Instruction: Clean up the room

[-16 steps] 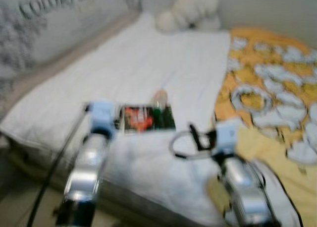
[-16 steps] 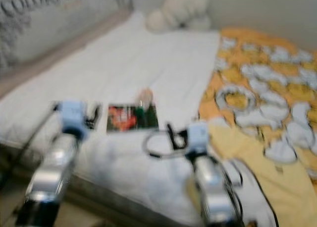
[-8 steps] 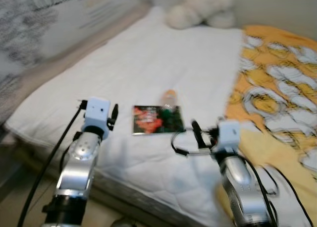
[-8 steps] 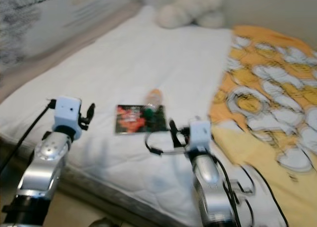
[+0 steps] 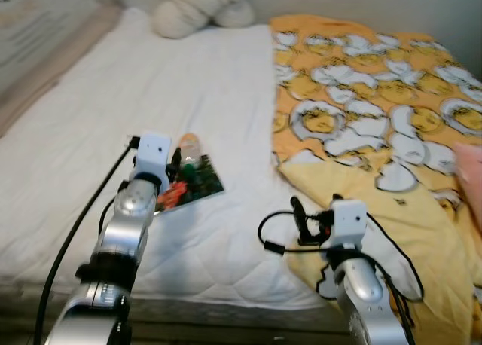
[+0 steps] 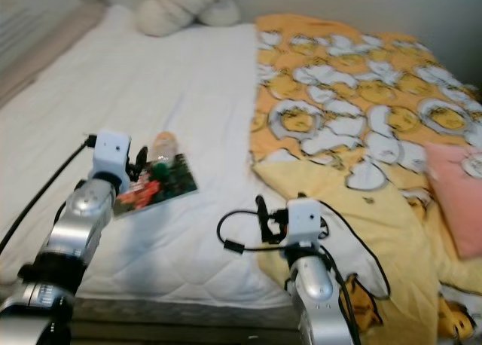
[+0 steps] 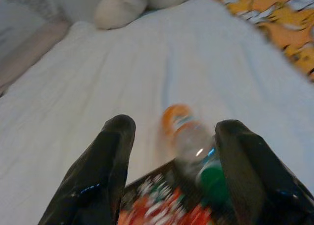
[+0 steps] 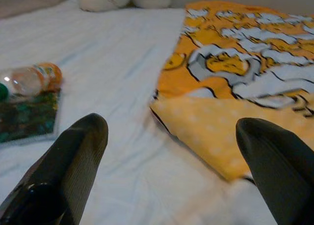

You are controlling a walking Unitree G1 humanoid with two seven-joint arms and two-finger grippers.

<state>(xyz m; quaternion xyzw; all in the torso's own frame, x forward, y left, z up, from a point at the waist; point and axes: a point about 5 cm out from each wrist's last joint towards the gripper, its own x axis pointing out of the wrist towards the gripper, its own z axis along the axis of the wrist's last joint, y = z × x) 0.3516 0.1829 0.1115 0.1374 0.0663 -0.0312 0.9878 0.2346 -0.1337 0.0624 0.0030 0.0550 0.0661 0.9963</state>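
White quilted mattress (image 5: 113, 111) takes up the left and centre of the head views, with an orange-and-yellow blanket printed with white and grey cartoon shapes (image 5: 361, 111) spread over the right half. At the top, left of centre, sits a cream plush toy (image 5: 197, 7) against the pale wall. A pink cushion (image 6: 452, 194) lies at the right edge of the right eye view, on the blanket.

Left of centre on the mattress lies a flat, glossy red-and-green booklet (image 5: 190, 188). A clear plastic bottle with an orange label and green cap (image 5: 188, 148) lies on its side, partly on the booklet's far edge, cap toward the booklet.

The left gripper (image 7: 174, 151) hovers just short of the bottle and booklet, its two black fingers (image 7: 105, 171) spread wide with the bottle between them further on, holding nothing. The right gripper (image 8: 171, 151) is lower centre-right in the head views, near the blanket's folded yellow edge; its fingers (image 8: 68, 161) are also wide apart and empty, above bare mattress.
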